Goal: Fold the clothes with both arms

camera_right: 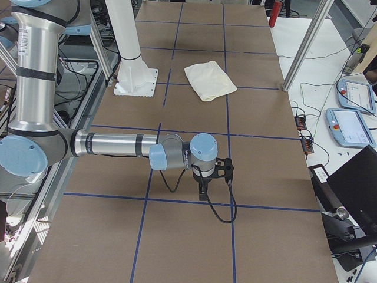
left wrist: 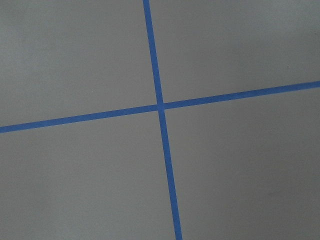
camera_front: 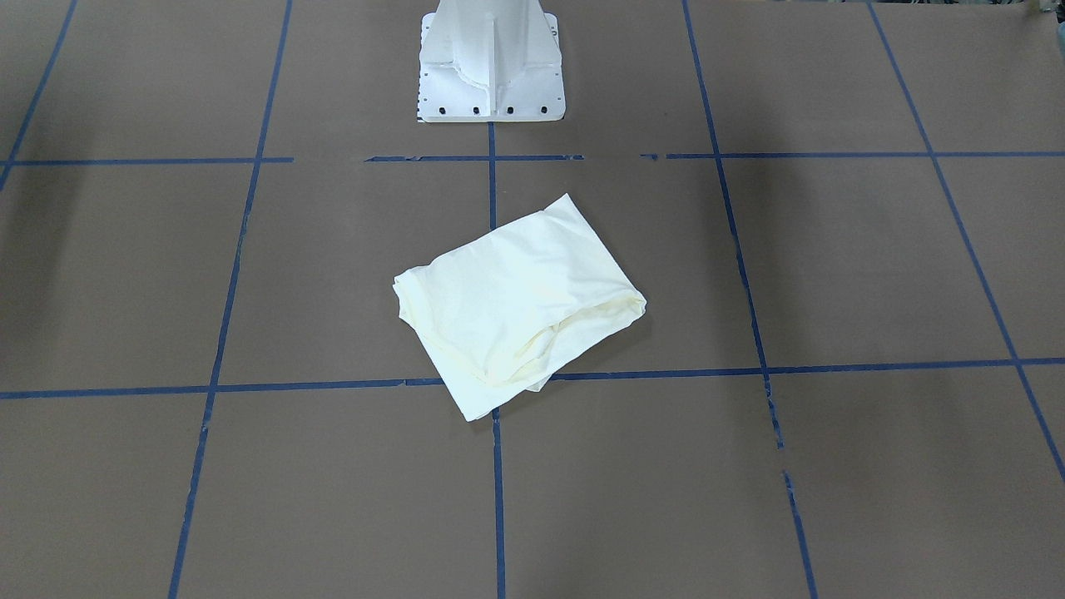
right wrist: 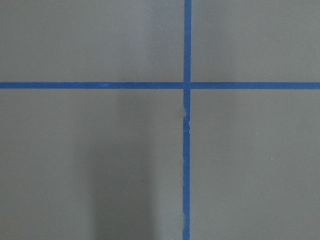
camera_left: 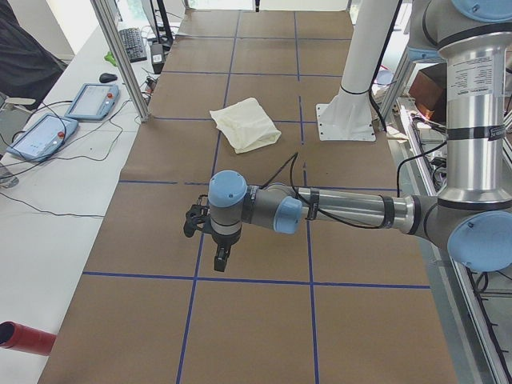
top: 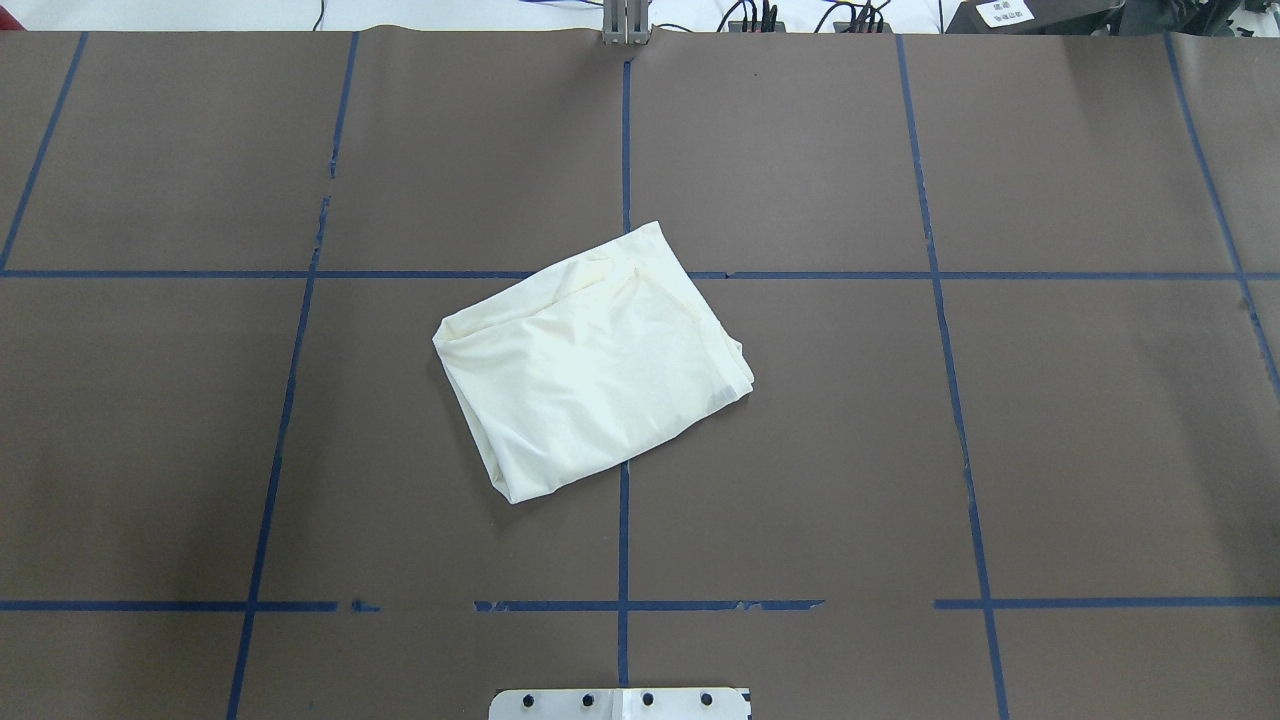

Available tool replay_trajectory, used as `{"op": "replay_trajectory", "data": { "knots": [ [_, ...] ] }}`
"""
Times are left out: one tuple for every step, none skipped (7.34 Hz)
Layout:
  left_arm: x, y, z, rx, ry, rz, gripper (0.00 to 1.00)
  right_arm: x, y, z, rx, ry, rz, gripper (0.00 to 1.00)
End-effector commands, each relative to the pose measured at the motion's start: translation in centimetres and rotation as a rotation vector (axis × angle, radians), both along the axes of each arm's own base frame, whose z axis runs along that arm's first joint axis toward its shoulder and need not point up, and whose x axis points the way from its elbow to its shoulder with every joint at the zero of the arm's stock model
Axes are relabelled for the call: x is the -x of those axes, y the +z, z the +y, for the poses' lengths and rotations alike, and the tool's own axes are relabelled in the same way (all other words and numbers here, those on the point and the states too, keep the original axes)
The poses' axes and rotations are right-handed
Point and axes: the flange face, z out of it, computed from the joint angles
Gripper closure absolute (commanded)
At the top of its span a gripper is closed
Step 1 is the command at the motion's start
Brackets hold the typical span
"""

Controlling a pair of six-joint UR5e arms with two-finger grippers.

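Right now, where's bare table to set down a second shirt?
Wide bare squares flank the folded shirt on both sides, bounded by the blue tape lines. It is crowded only along the centre line: shirt, then pedestal base toward the robot. A hand hovers over each table end: left hand, right hand.

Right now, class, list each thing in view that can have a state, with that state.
T-shirt: folded, plain side up, untouched.
Left arm: stretched low over the table, away from the T-shirt.
Left end effector: pointing down; open or shut unclear.
Right arm: stretched low, away from the T-shirt.
Right end effector: pointing down; open or shut unclear.
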Motion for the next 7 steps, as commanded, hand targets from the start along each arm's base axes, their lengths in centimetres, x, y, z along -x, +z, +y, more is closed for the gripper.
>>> {"op": "replay_trajectory", "data": {
  "knots": [
    [-0.05, -0.04, -0.01, -0.001, 0.001, 0.000, 0.00, -0.08, -1.57, 0.06, 0.009, 0.035, -0.003, 0.00],
    [0.02, -0.11, -0.01, -0.003, 0.000, 0.000, 0.00, -0.20, -1.74, -0.04, 0.008, 0.037, -0.005, 0.00],
    [-0.07, -0.12, -0.01, -0.003, 0.002, 0.002, 0.00, -0.20, -1.67, 0.03, 0.011, 0.038, -0.005, 0.00],
    [-0.07, -0.12, -0.01, 0.000, -0.001, 0.002, 0.00, -0.18, -1.61, 0.11, 0.014, 0.038, -0.007, 0.00],
    [-0.07, -0.20, -0.01, -0.002, -0.001, 0.002, 0.00, -0.19, -1.54, 0.25, 0.017, 0.038, -0.007, 0.00],
    [0.00, -0.20, -0.01, -0.002, -0.002, 0.002, 0.00, -0.20, -1.28, 0.58, 0.023, 0.038, -0.007, 0.00],
    [0.00, -0.27, -0.08, -0.003, -0.002, 0.002, 0.00, -0.22, -1.03, 0.85, 0.028, 0.038, -0.007, 0.00]
  ]
}}
